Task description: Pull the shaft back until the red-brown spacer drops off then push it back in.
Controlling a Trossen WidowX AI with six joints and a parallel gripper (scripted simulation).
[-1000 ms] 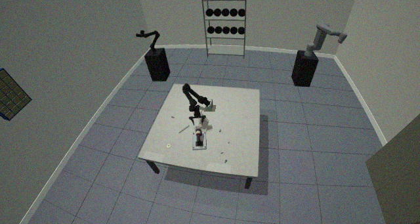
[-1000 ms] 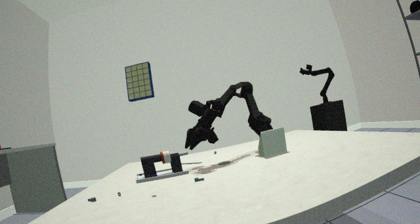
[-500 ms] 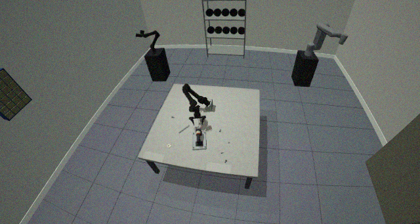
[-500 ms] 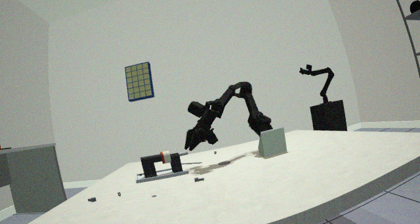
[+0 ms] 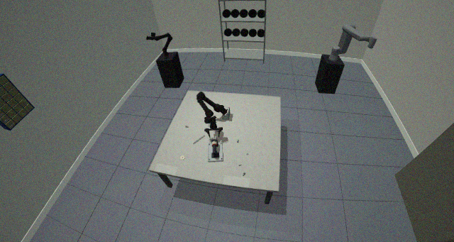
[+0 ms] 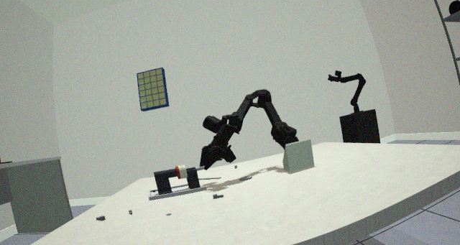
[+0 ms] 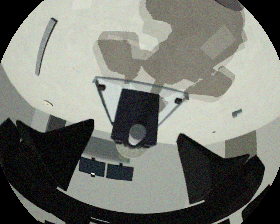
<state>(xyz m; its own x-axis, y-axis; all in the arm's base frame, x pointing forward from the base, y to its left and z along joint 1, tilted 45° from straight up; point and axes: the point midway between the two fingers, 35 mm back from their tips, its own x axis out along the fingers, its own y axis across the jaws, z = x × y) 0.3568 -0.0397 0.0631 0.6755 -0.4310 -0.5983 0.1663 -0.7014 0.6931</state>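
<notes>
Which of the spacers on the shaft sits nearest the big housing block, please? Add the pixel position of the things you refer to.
The red-brown spacer (image 6: 177, 172); the cream one (image 6: 182, 172) lies on its gripper side.

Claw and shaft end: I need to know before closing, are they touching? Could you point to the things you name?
Apart. The wrist view shows wide gaps between the shaft end (image 7: 137, 134) and both open fingers.

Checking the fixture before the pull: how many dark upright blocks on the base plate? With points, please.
2. The big housing block (image 6: 162, 183) stands at the plate's end away from the arm; the smaller block (image 6: 193, 177) (image 7: 136, 112) stands at the end nearer the fingers.
</notes>
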